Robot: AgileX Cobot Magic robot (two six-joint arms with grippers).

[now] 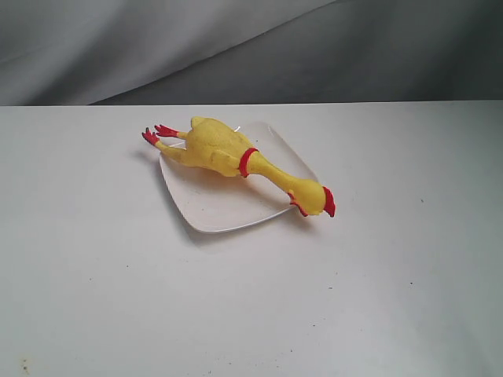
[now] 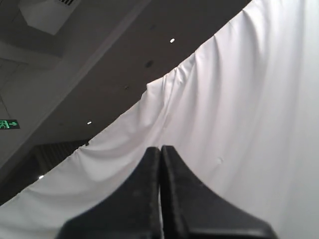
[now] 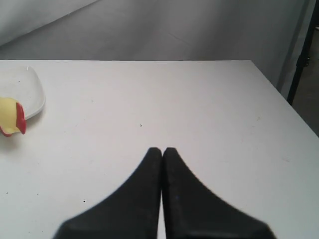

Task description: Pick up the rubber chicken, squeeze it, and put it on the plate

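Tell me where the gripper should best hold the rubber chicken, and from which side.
Probably the thin neck of the rubber chicken, just past the red collar. Come from above, closing across it: the chicken lies flat and diagonal on the plate, and the neck is narrower than the body.

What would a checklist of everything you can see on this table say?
Surface: white table, a few tiny dark specks.
Job's things: yellow rubber toy chicken lies across the glossy white square plate; its red-combed head and red feet hang past the rim.
Clutter: nothing seen.
End effectors: left end effector shut, empty, facing cloth; right end effector shut, empty, over bare table.
Cables: nothing seen.
Surroundings: grey draped cloth behind; dark stand beside the table; green exit sign.
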